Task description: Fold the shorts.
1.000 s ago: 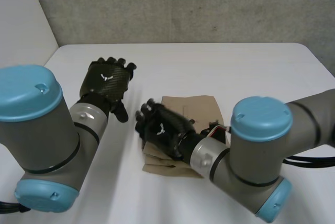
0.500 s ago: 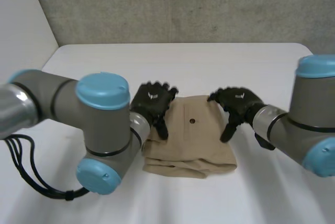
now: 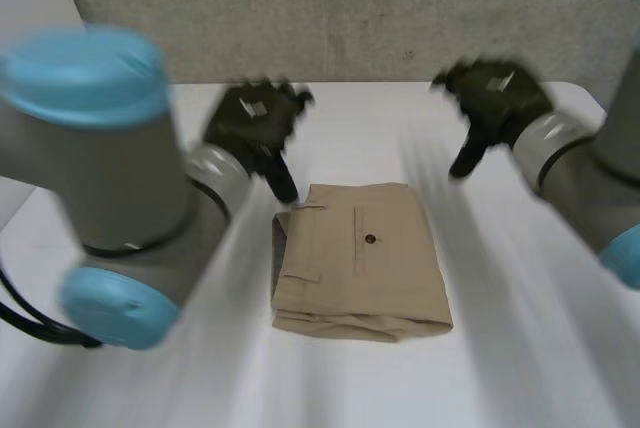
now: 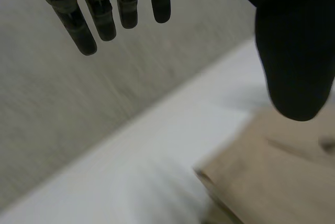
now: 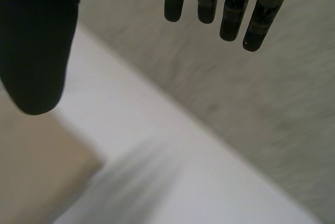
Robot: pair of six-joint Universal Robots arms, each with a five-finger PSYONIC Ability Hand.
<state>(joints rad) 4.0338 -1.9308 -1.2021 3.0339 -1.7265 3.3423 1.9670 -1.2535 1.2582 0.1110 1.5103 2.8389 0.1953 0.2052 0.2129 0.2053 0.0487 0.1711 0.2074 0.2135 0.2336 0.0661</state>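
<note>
A flat white table (image 3: 400, 118) takes up the lower two thirds of the head view, with a rough grey concrete wall (image 3: 350, 8) across the top. The robot's grey left arm with light-blue caps (image 3: 110, 168) fills the left side of the frame, and its matching right arm (image 3: 590, 178) enters from the right edge.

The tan cotton shorts (image 3: 360, 268) lie just below the centre of the frame. They are folded into a compact, nearly square stack, flat on the table, with layered edges showing along the left side and the bottom.

The black left hand (image 3: 255, 118) hangs above the table at the upper left of the shorts, clear of the cloth. In its wrist view the fingers are straight and set wide from the thumb, holding nothing. The black right hand (image 3: 495, 93) is at the upper right, well apart from the shorts, its fingers likewise straight, wide of the thumb and empty.

A small dark button (image 3: 371, 239) sits on the top layer of the shorts.
</note>
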